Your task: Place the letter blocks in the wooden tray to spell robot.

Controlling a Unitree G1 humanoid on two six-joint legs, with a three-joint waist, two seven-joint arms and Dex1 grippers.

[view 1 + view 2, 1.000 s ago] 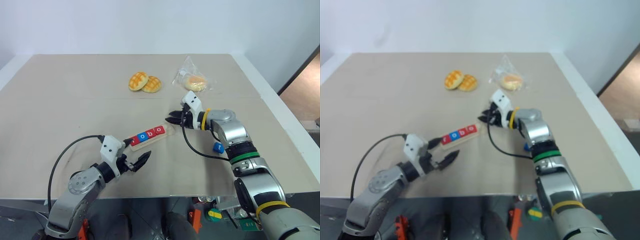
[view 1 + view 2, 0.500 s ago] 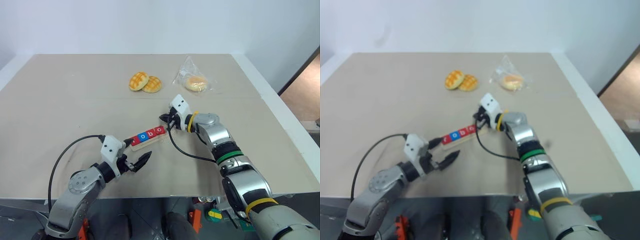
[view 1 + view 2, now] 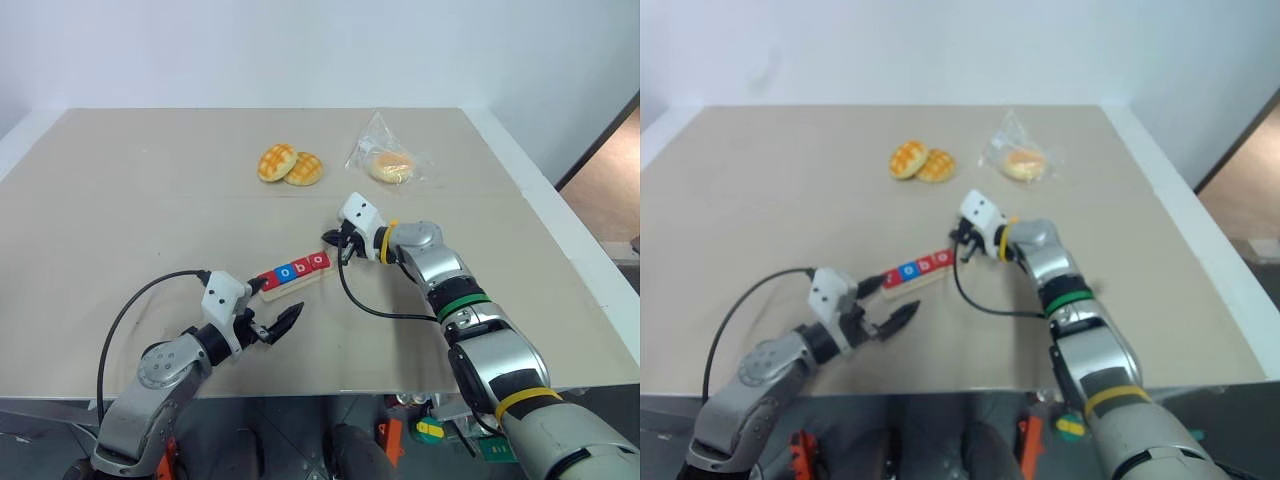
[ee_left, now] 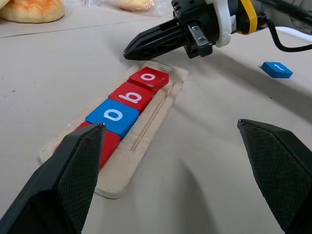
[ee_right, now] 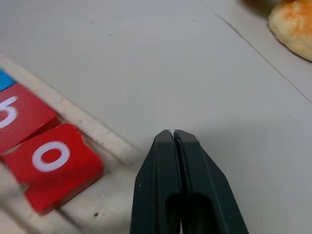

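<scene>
The wooden tray [image 3: 293, 272] lies slantwise in the middle of the table, and four letter blocks sit in a row along it. From the near end they are a red one [image 4: 108, 142], a blue "o" [image 4: 113, 114], a red "b" [image 4: 130, 96] and a red "o" [image 4: 149, 78] lying a little askew. A loose blue block [image 4: 276, 69] rests on the table to the right. My right gripper [image 3: 329, 238] is shut and empty, its tip just past the tray's far end. My left gripper [image 3: 276, 308] stands open and empty at the tray's near end.
Two golden buns [image 3: 289, 165] and a bagged bun [image 3: 388, 163] lie at the back of the table. A black cable [image 3: 368, 305] from the right arm loops down to the tabletop right of the tray. The table's front edge runs just behind my left gripper.
The right gripper's fingers have closed and its tip has edged left toward the tray's far end. Its forearm now covers the loose blue block in the head views. The left arm has not moved.
</scene>
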